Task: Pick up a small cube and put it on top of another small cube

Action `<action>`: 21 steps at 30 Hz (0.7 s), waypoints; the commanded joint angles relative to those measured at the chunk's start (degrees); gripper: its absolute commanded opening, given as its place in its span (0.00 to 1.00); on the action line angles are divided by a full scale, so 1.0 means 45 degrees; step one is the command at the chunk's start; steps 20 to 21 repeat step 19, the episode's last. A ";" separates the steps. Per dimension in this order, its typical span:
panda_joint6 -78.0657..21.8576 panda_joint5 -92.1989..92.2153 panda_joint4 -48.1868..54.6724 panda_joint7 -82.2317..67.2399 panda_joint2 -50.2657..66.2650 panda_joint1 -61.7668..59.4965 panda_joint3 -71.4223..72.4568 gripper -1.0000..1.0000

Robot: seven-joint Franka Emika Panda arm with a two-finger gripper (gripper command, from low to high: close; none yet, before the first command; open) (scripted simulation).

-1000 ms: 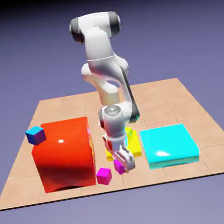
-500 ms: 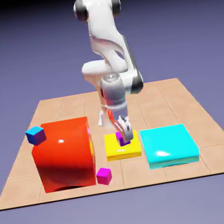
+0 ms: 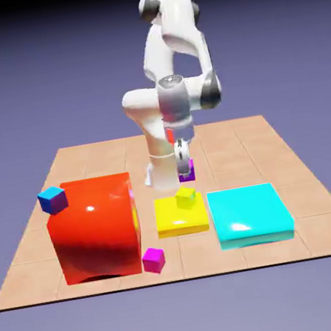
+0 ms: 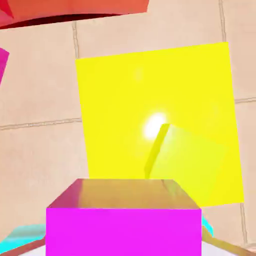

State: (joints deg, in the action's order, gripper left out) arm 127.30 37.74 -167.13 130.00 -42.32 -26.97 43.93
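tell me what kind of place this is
Most likely a rendered simulation test scene, not a real room: a tiled table floating before a plain violet backdrop, glossy blocks such as the red block, and a lone white arm.

Gripper [image 3: 185,167] raised above table [image 3: 271,143], clamped on purple cube [image 3: 188,171]. Lime cube [image 3: 186,197] sits on yellow slab [image 3: 181,216] (below gripper, apart). Red block [image 3: 94,227], blue cube [image 3: 52,199], magenta cube [image 3: 153,259], cyan slab [image 3: 249,215] around.

Even, bright rendered light with sharp focus throughout (no blur), glossy glare spots on the red block [image 3: 91,208] and slab [image 4: 155,125].
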 commanded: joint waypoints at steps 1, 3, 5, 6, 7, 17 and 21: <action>-0.0308 0.0378 -0.0147 0.0151 -0.0462 -0.0161 0.0318 0.00; -0.0893 0.1143 -0.0440 0.0446 -0.1385 -0.0483 0.0955 0.00; -0.1479 0.1907 -0.0734 0.0742 -0.2308 -0.0806 0.1591 0.00; -0.1772 0.2289 -0.0881 0.0890 -0.2769 -0.0967 0.1909 0.00; -0.2065 0.2671 -0.1028 0.1038 -0.3231 -0.1128 0.2228 0.00; 0.1361 0.5801 -0.1381 -0.0095 -0.0385 -0.2689 0.5888 1.00; 0.0903 0.5412 -0.1342 0.0059 -0.0775 -0.2494 0.5427 1.00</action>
